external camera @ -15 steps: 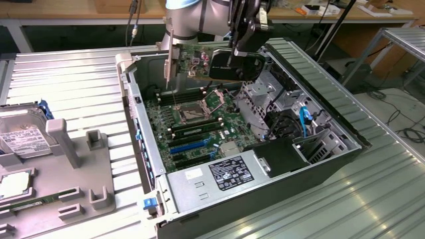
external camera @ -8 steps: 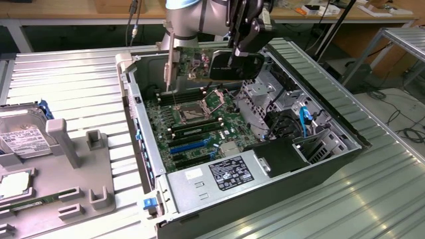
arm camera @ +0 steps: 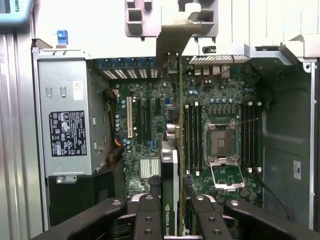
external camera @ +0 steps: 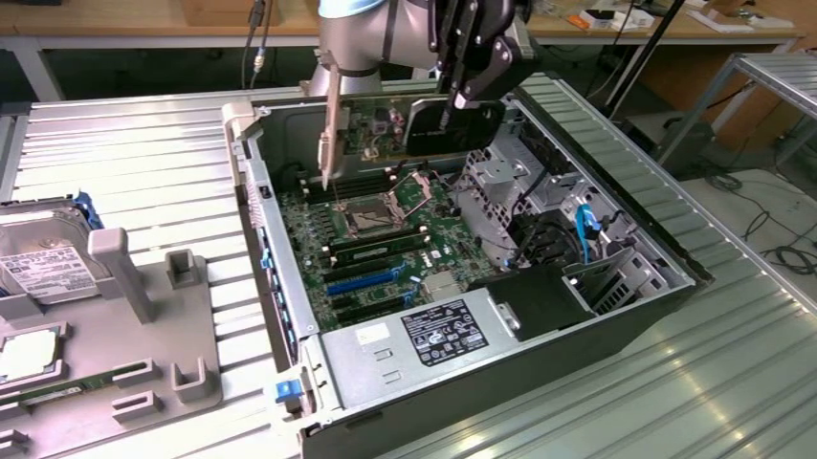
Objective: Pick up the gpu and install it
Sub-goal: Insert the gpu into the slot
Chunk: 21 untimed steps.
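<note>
1. Ribbed metal table (external camera: pixel 715 363) fills the workshop floor of the scene. On it an open computer case (external camera: pixel 252 191) lies on its side, and a grey tray (external camera: pixel 153 316) with a hard drive (external camera: pixel 38 263) sits at the exterior view's left.
2. Above the case, the gripper (external camera: pixel 475 81) has the gpu (external camera: pixel 422 129) clamped between its fingers (arm camera: pixel 149 217). The jaws are pressed onto the card's two faces near its upper edge, so the card hangs edge-down beneath them.
3. The card is in the air, clear of the motherboard (external camera: pixel 306 220). In the exterior view it hangs roughly over the CPU socket (external camera: pixel 364 218) and is not seated in anything.
4. Long axis — it runs level, with the silver end bracket (external camera: pixel 328 143) at the end towards the case's rear wall and pointing down.
5. The key relation shows in the wrist view: the card appears edge-on, and its line runs parallel to the expansion slots (arm camera: pixel 142 120). Those slots lie off to one side of it, towards the power supply (external camera: pixel 428 335) — so by my reading the heading looks about right, but the card is offset sideways from the slots and well above them.
6. My judgement is that the pick-up is done and the install is not.
</note>
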### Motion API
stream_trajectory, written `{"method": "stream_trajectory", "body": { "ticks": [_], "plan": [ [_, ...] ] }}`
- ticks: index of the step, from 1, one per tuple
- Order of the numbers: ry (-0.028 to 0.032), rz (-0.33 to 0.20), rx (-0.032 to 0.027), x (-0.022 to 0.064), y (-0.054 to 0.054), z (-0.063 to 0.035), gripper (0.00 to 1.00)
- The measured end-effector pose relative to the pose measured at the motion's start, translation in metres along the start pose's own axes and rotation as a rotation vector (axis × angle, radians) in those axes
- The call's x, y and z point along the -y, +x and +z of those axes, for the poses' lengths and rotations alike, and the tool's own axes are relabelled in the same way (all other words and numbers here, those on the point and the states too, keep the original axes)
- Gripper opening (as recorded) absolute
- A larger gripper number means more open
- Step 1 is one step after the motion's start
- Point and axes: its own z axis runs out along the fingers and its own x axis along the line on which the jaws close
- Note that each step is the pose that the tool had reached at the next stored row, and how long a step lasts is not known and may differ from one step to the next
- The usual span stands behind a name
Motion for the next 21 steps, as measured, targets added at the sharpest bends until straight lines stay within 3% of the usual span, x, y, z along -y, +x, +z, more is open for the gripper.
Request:
{"method": "stream_trajectory", "body": {
  "ticks": [13,16,21],
  "plan": [
    [-0.0037,-0.199,-0.0036,-0.0001,0.0,0.0,0.27],
    [-0.0036,-0.188,-0.0036,-0.0001,0.0,0.0,0.27],
    [-0.0015,-0.084,-0.0015,-0.0001,0.0,0.0016,0.27]
  ]
}}
